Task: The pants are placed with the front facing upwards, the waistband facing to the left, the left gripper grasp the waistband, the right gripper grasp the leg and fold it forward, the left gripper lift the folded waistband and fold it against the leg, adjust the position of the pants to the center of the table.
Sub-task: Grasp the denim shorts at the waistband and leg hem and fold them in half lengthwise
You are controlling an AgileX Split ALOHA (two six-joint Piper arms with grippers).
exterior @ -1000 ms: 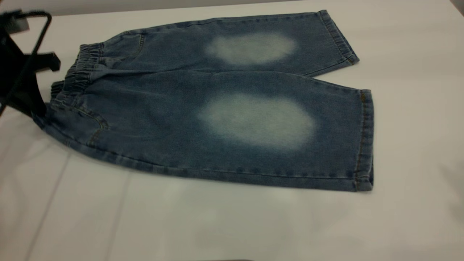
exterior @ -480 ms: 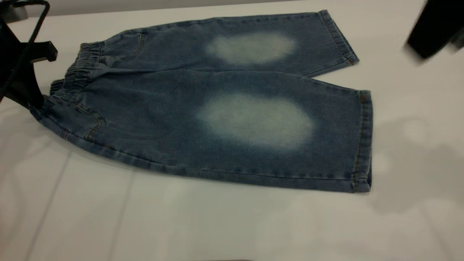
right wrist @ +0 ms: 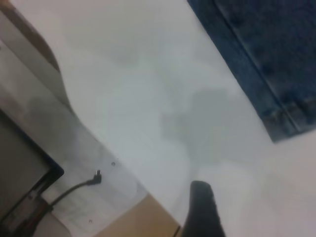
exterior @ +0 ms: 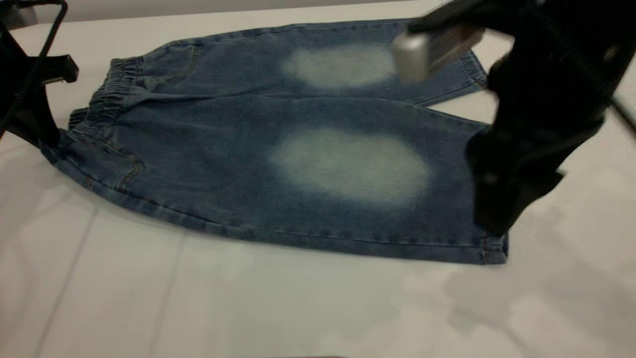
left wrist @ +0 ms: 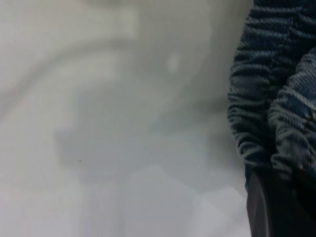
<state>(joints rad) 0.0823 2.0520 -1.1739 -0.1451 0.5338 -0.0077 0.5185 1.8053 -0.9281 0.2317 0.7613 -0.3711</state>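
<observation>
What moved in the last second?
The right claw came in from the upper right and now hangs over the near leg's hem on the pants. The left claw stays at the waistband corner, which shifted slightly. The pants lie flat, unfolded.

Faded denim pants (exterior: 298, 159), smooth white table (exterior: 248, 308)

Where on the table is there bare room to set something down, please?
The table is bare along the near side, below the pants. It is crowded at the waistband, where the left tool sits, and at the leg hems, under the right tool.
</observation>
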